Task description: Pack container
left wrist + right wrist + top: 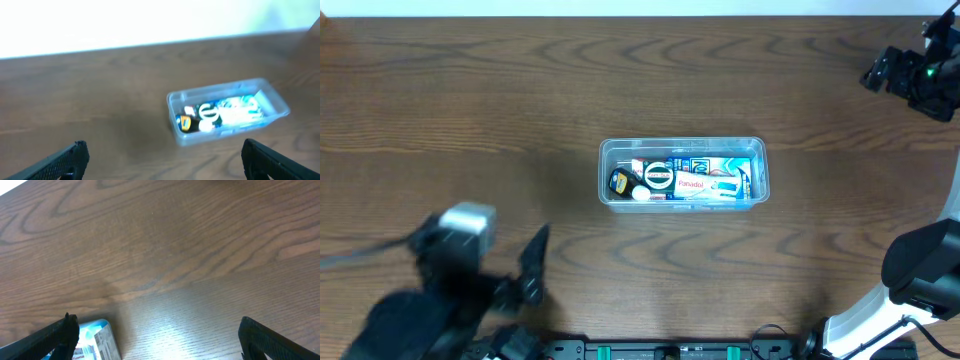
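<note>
The clear plastic container (682,144) stands at the table's middle, holding a white and red Panadol box (692,184), blue and white packets, and a small black and yellow item (619,182). My left gripper (528,270) is open and empty, high at the front left, blurred, well apart from the container. In the left wrist view the container (225,135) lies ahead and to the right of the open fingers (162,155). My right gripper (892,72) is open and empty at the far right. In its wrist view a container corner (103,325) shows by the left finger (157,332).
The table is dark brown wood (470,120). The right arm's base and white link (910,290) stand at the front right corner. A black rail (670,350) runs along the front edge. The table's pale far edge (125,30) shows in the left wrist view.
</note>
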Robot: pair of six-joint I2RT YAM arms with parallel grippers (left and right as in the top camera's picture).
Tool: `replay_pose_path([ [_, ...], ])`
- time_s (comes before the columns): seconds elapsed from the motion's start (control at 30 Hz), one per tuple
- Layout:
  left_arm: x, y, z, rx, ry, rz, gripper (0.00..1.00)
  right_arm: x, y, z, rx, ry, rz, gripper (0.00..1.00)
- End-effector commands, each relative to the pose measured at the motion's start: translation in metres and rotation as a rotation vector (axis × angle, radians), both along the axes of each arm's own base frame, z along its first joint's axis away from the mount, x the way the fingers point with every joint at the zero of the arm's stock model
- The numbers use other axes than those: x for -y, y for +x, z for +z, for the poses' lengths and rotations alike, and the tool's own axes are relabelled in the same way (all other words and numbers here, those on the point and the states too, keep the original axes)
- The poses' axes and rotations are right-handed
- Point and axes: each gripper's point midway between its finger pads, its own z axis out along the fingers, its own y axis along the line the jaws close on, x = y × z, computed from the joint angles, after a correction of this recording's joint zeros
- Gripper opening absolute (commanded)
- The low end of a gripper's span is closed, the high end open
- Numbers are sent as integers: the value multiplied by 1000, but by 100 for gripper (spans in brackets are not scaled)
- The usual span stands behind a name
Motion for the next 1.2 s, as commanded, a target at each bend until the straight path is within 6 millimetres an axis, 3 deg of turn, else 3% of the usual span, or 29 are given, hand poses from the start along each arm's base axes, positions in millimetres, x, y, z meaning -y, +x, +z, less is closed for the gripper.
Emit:
replay_pose_path([
  [0.0, -12, -19, 13, 82, -32, -14, 98, 1, -1, 15, 38, -8, -6, 99],
  [0.17, -27, -40, 21, 158, -80, -11, 98, 1, -1, 15, 38, -8, -6, 99],
  [0.33, -37, -49, 2, 103, -36, 7, 98, 1, -1, 15, 38, -8, -6, 99],
  [0.53, -36, -46, -18, 47, 3, 24, 98, 1, -1, 15, 38, -8, -6, 99],
  [0.67, -45, -32, -38, 18, 26, 153, 98, 1, -1, 15, 39, -8, -6, 99],
  [0.77, -48, -15, -41, 65, -4, 243, 98, 1, -1, 15, 38, -8, -6, 99],
  [1.17, -11, 41, -47, 392, -97, 96, 98, 1, -1, 15, 38, -8, -6, 99],
])
